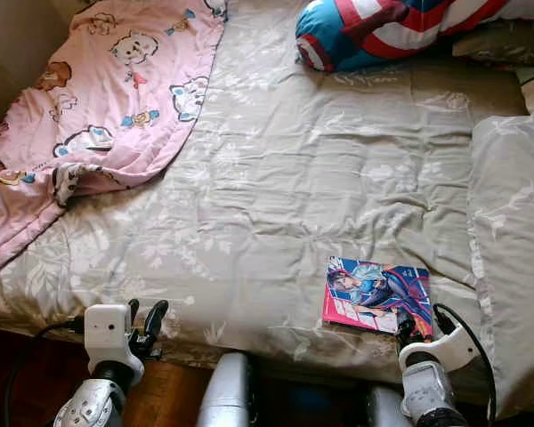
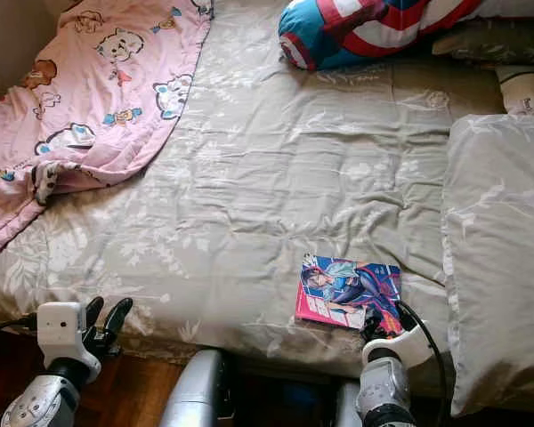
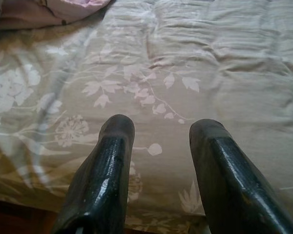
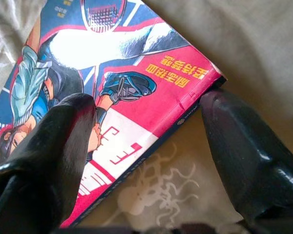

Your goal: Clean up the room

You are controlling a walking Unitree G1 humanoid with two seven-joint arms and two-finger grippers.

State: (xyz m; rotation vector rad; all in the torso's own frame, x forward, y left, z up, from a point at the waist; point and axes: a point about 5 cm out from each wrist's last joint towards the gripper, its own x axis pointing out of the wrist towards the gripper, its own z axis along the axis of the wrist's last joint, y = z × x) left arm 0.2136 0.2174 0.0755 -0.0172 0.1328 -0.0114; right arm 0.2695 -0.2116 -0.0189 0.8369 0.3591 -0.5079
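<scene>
Glossy comic book with pink, blue and red cover lies flat on the grey-green floral quilt of the bed, lower right of the head view, close to the near edge. Its long axis runs roughly left-right across the frame, slightly tilted, with the right end lower.

My right gripper is at the book's near right corner. In the right wrist view the fingers are spread apart: one over the cover, the other off the corner on bare quilt, so the book's edge sits between them. Not closed on anything yet; whether the finger on the cover actually touches it, I cannot tell.

Right arm is plainly the nearer one. My read: the next move is a pinch on that corner or edge. The book is thin and flat on soft bedding, so the lower finger has to get under the cover, otherwise it will only push the book away.

Left gripper hovers at the lower left over the bed's near edge, fingers parted, empty, well apart from the book.

Around it: pale grey pillow at the right, just beside the book; pink cartoon-print blanket bunched upper left; red, white and blue cushion at the top.
</scene>
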